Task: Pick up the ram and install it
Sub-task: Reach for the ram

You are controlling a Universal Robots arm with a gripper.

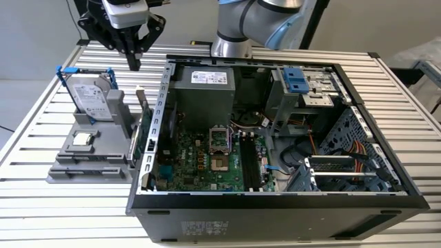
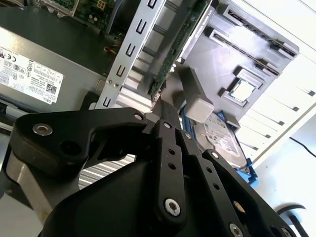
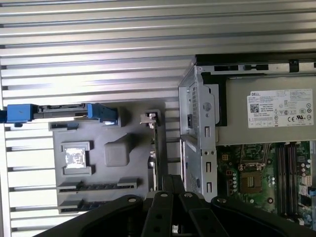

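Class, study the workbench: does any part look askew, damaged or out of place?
Nothing stands out. The ram stands on edge in the gray holder, the hard drive upright and the chip flat in their seats. The gripper hangs above the holder.

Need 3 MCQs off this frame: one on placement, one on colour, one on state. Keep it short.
1. The ram stands:
A) on edge in the grey holder, next to the case
B) in a motherboard slot
C) on the power supply

2. The hard drive has brackets that are:
A) red
B) blue
C) yellow

3. The gripper is:
A) clamped on the ram
B) above the holder, holding nothing
C) down inside the case

Answers:
1 A: the ram sits in the holder's low slots.
2 B: blue pieces frame the drive.
3 B: the gripper's tips hang bare over the holder, apart from the ram.
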